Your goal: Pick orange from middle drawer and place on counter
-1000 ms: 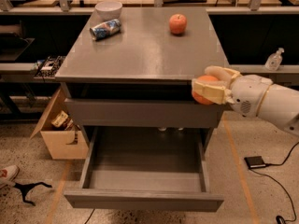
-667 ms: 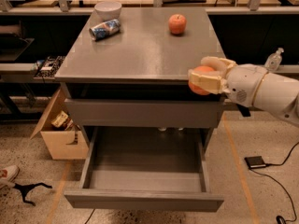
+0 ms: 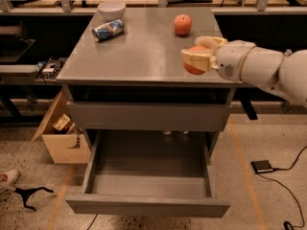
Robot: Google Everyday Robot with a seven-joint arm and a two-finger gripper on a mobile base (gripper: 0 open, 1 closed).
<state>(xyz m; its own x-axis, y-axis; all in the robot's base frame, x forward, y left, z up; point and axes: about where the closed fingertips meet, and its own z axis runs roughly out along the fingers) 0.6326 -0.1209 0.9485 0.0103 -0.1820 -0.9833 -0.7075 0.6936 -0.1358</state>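
Observation:
My gripper [image 3: 197, 57] reaches in from the right and is shut on the orange [image 3: 194, 67], holding it just above the right front part of the counter [image 3: 139, 51]. The orange shows between the pale fingers [image 3: 195, 59]. Below, the middle drawer [image 3: 148, 176] is pulled wide open, with a bare grey floor and nothing in it. The other plain grey drawer front [image 3: 146, 116] above it is closed.
A redder apple [image 3: 183, 24] sits at the counter's back right. A crumpled blue can [image 3: 107, 30] and a white bowl [image 3: 111, 8] are at the back left. A cardboard box [image 3: 62, 133] stands on the floor left of the cabinet.
My gripper has risen from the counter's front right edge and moved left and inward over the counter top, carrying the orange with it.

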